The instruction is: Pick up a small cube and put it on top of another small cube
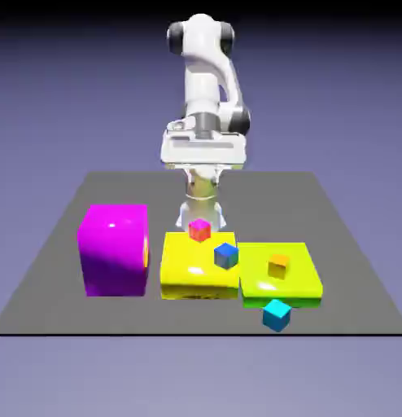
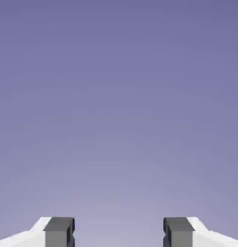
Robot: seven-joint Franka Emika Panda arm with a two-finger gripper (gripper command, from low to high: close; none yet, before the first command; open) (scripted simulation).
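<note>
Lowering misaligned fingertips (image 2: 119,232), wide apart and holding nothing, could knock the pink cube (image 1: 199,230) against the blue cube (image 1: 226,256).

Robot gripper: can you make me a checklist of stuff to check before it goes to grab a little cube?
1. Gripper open: ok, its fingertips stand wide apart.
2. Nothing held: ok, only backdrop shows between them.
3. A small cube to pick: ok, the cyan cube has nothing on top.
4. A small cube to stack on: ok, the orange cube has a bare top.
5. Hand camera sees a cube: not ok, none shows there.
6. Which cube is meant to go on which: cannot tell.
</note>
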